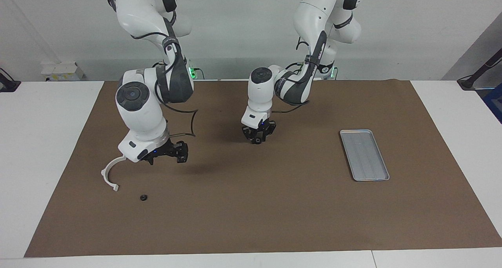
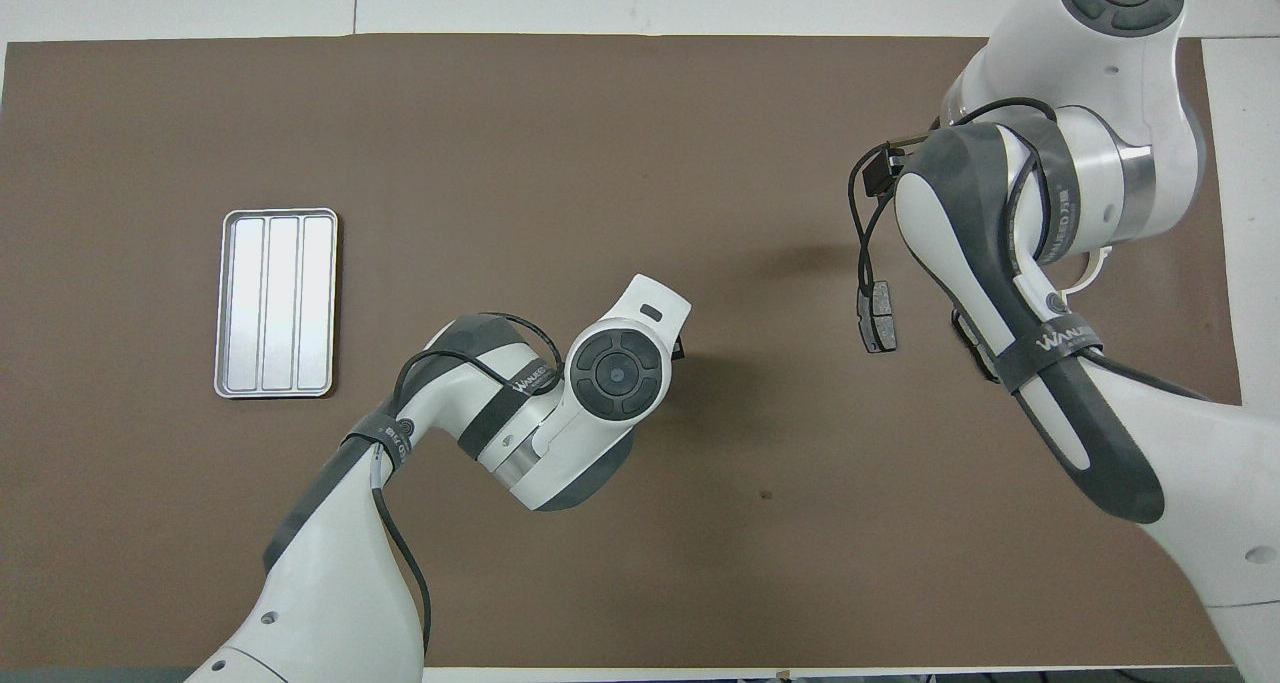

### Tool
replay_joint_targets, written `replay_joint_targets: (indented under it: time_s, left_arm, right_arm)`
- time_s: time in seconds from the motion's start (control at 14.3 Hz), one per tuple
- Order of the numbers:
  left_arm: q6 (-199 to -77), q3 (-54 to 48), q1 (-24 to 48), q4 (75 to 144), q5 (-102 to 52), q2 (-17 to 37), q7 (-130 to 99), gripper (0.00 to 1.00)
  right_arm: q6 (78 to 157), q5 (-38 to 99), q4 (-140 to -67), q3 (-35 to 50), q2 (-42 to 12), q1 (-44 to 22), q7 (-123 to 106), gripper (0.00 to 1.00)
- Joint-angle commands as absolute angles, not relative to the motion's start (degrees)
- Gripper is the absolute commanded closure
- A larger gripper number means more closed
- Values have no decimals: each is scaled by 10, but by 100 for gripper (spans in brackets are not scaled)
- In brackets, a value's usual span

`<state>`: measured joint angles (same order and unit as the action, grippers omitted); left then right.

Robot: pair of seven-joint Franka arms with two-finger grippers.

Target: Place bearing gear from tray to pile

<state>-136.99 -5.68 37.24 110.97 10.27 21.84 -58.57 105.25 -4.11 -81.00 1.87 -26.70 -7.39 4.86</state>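
Bearing gear (image 1: pixel 143 197) lies on the table's brown mat (image 1: pixel 251 221) toward the right arm's end, near the tip of the white half-ring bracket (image 1: pixel 108 174) and well apart from the tray (image 1: pixel 364 155). The right end effector (image 1: pixel 157 156) hangs released and holding nothing above the mat, clear of the gear. The left end effector (image 1: pixel 257 137) hangs over mid-table; whether it is released or clenched cannot be told.

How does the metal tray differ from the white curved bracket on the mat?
The tray is a silver-grey ridged rectangle; the bracket is a white open half-ring. The tray lies toward the left arm's end, the bracket toward the right arm's end. Both rest on the brown mat.
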Motion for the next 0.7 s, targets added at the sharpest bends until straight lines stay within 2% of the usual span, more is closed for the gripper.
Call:
replay_joint_targets:
  time_s: [0.0, 0.14, 0.35, 0.49, 0.63]
  left_arm:
    - [-1272, -49, 379, 1048, 125, 205, -574, 0]
    - [-1206, -49, 353, 1008, 117, 160, -514, 0]
    - [-1127, -47, 263, 979, 51, 84, -377, 0]
    - [-1056, -45, 168, 952, 46, 69, -269, 0]
    - [-1043, -43, 69, 950, 46, 62, -130, 0]
  right_arm:
    - [1049, -49, -820, 23, -256, -76, 69, 0]
    - [1049, -49, -822, 23, -255, -92, 121, 0]
    - [1051, -44, -825, 25, -251, -133, 243, 0]
    - [1071, -40, -838, 27, -250, -182, 370, 0]
    - [1114, -38, -854, 28, -255, -240, 496, 0]
